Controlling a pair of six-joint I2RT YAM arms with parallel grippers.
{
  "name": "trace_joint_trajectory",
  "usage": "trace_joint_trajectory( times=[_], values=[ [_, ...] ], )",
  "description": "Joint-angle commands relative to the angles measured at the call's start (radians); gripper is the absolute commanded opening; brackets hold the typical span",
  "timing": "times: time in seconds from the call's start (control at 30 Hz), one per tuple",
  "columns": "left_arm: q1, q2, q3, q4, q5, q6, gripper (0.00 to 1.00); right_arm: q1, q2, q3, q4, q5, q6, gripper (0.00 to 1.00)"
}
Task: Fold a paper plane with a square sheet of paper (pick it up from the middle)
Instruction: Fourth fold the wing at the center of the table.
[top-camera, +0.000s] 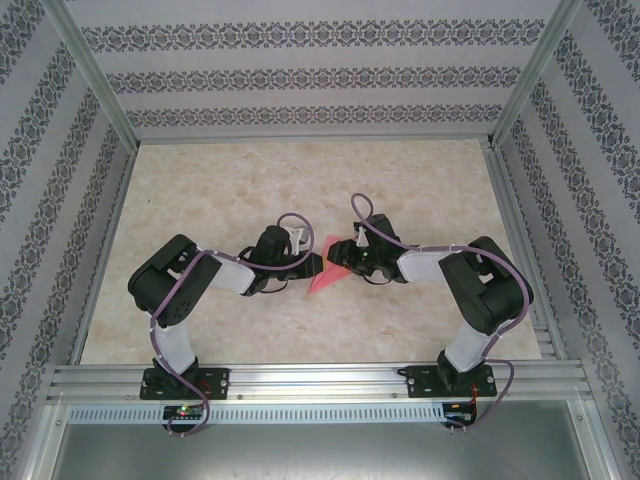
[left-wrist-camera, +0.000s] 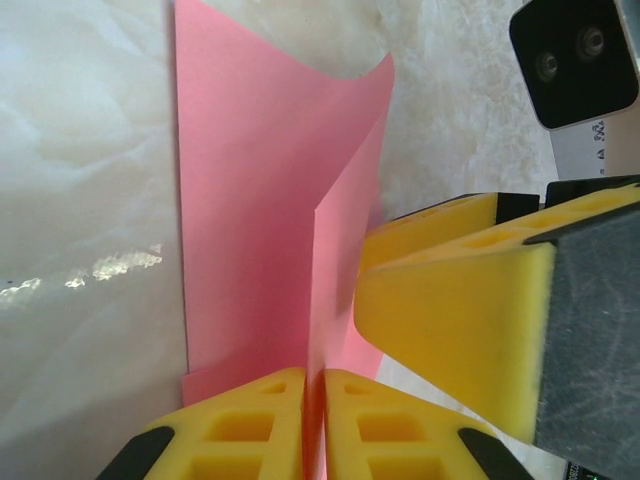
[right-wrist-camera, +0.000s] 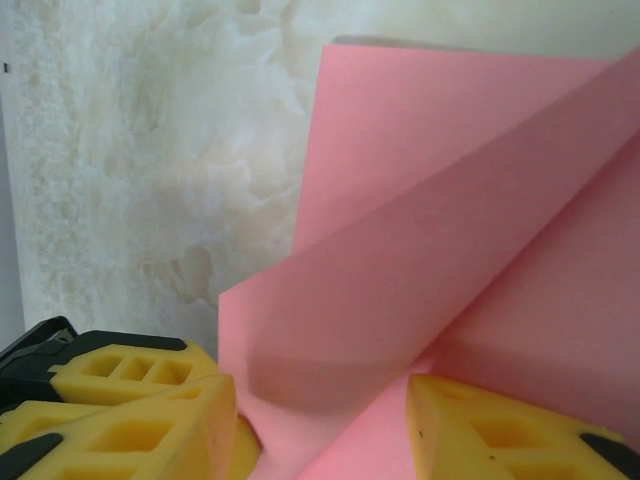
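Left end effector (left-wrist-camera: 314, 400) pinching pink paper (left-wrist-camera: 250, 200), marbled table (left-wrist-camera: 80, 150)

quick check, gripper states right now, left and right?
Left gripper: closed, pinching the pink paper sheet.
Right gripper: open, fingers apart with the sheet lying between them.

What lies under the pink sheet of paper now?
The marbled table shows around the square sheet of paper, which is lifted and partly folded. The left gripper pinches its edge. What the folded layers cover cannot be seen.
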Motion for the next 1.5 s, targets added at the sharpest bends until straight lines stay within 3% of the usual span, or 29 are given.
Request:
trace_joint_trajectory(
  times=[0.0, 0.13, 0.33, 0.5, 0.77, 0.9, 1.2, 1.47],
  values=[
    [0.015, 0.013, 0.018, -0.021, 0.011, 0.023, 0.13, -0.011, 0.030, 0.004, -0.137, 0.065, -0.023, 0.46],
    [0.015, -0.003, 0.019, -0.029, 0.020, 0.022, 0.17, -0.009, 0.050, 0.032, -0.223, 0.108, -0.017, 0.44],
    [0.020, -0.103, 0.008, -0.155, -0.044, 0.020, 0.35, 0.000, 0.079, 0.084, -0.387, 0.204, 0.003, 0.39],
    [0.019, -0.180, 0.002, -0.231, -0.066, 0.011, 0.38, 0.014, 0.105, 0.117, -0.452, 0.239, 0.012, 0.38],
    [0.017, -0.167, 0.022, -0.227, 0.020, 0.035, 0.20, 0.030, 0.149, 0.171, -0.524, 0.226, -0.019, 0.42],
    [0.017, -0.159, 0.064, -0.313, 0.018, 0.086, 0.12, 0.031, 0.166, 0.179, -0.560, 0.234, -0.034, 0.47],
    [0.009, -0.089, 0.085, -0.267, 0.092, 0.075, 0.10, 0.037, 0.216, 0.225, -0.629, 0.258, -0.025, 0.49],
    [-0.001, -0.038, 0.117, -0.302, 0.085, 0.087, 0.09, 0.039, 0.231, 0.234, -0.639, 0.262, -0.010, 0.50]
  ],
)
